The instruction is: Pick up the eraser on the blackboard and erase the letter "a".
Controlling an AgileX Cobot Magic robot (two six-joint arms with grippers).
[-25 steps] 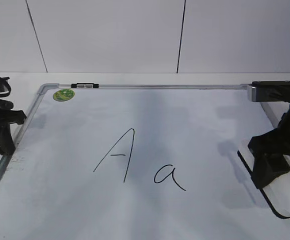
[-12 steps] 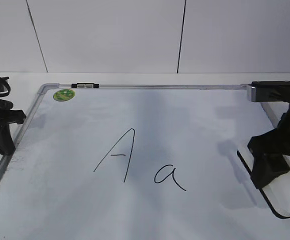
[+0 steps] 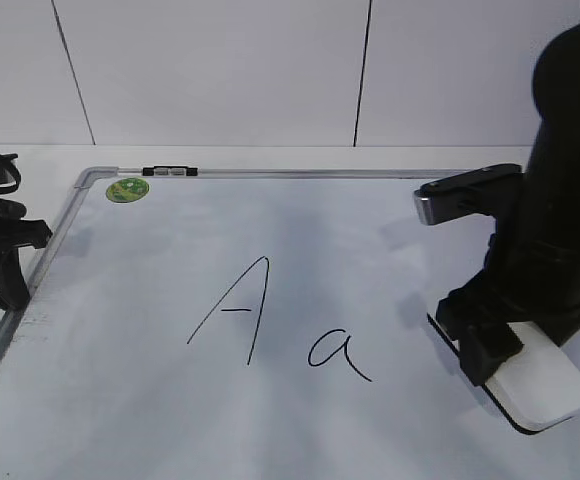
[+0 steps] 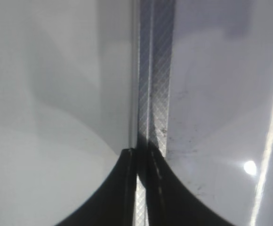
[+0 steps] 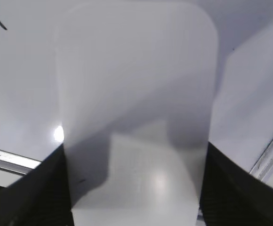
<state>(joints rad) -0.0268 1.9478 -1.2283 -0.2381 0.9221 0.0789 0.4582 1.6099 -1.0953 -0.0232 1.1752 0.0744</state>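
The right gripper (image 3: 492, 352) clamps the eraser (image 3: 540, 385) by its long sides, jaws spread to the block's width, at about four o'clock on the blackboard (image 3: 270, 230). The eraser's dark underside edge sits low over the white surface, just inside the board's right frame. The letter "a" (image 3: 338, 355) lies at nine o'clock from the eraser, with bare board between them; the capital "A" (image 3: 235, 310) stands farther on. The left gripper (image 4: 141, 188), jaws pressed together and holding nothing, rests over the board's left frame rail (image 4: 155, 84).

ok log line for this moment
right gripper: shut on eraser | letter "a": unerased | left gripper: shut, idle
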